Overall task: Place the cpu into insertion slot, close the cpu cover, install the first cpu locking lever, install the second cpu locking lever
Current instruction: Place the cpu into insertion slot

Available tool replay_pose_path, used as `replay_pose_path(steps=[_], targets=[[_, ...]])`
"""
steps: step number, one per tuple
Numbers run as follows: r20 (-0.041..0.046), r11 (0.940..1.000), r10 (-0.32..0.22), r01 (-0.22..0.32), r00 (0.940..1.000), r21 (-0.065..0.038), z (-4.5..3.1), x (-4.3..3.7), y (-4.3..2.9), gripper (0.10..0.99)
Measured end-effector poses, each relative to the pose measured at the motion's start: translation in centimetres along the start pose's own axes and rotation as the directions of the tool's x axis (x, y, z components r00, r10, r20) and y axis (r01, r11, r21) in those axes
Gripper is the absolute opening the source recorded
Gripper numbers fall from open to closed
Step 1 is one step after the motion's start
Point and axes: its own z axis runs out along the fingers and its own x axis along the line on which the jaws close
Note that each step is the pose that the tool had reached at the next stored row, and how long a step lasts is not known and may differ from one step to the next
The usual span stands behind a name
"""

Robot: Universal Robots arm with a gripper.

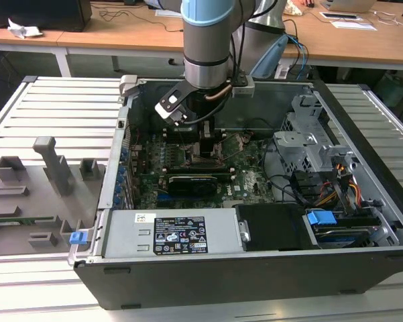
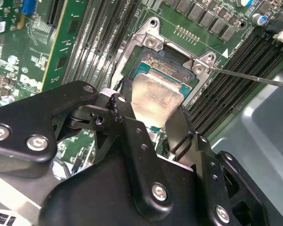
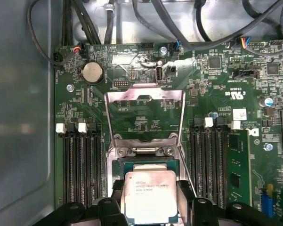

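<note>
Fingers (image 2: 176,125), two in number, are seen clenched on the one cpu (image 3: 149,195), which is held between them over the one insertion slot (image 2: 165,66). Beyond, the single cpu cover (image 3: 117,97) is raised open on the green board (image 3: 212,94).

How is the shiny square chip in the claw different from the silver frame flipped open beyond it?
The cpu is a solid pale plate; the cpu cover is a thin frame with a cut-out window that shows green board through it. The cpu is gripped by the claw over the insertion slot; the cpu cover is swung open, off the insertion slot, with nothing touching it. Both are squarish silver metal.
</note>
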Motion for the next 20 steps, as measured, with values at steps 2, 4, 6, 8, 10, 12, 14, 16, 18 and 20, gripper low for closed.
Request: replay_pose_path(steps=[2,4,6,8,10,12,14,16,18,20], targets=[[0.0,1.0,0.0,0.0,1.0,0.001,0.31,0.06,-0.03,0.529],[0.0,1.0,-0.001,0.001,1.0,0.002,0.6,0.09,-0.06,0.529],[0.0,1.0,-0.001,0.001,1.0,0.003,0.78,0.1,-0.08,0.529],[-0.0001,1.0,-0.001,0.001,1.0,0.004,0.97,0.1,-0.11,0.529],[0.0,1.0,-0.001,0.001,1.0,0.004,1.06,0.1,-0.14,0.529],[0.0,1.0,-0.001,0.001,1.0,0.004,1.17,0.09,-0.19,0.529],[0.0001,1.0,-0.002,0.002,1.0,0.005,1.3,0.09,-0.2,0.529],[0.0001,1.0,-0.001,0.001,1.0,0.005,1.43,0.09,-0.22,0.529],[0.0004,1.0,-0.002,0.002,1.0,0.005,1.51,0.09,-0.24,0.529],[0.0006,1.0,-0.001,0.001,1.0,0.005,1.52,0.09,-0.23,0.529]])
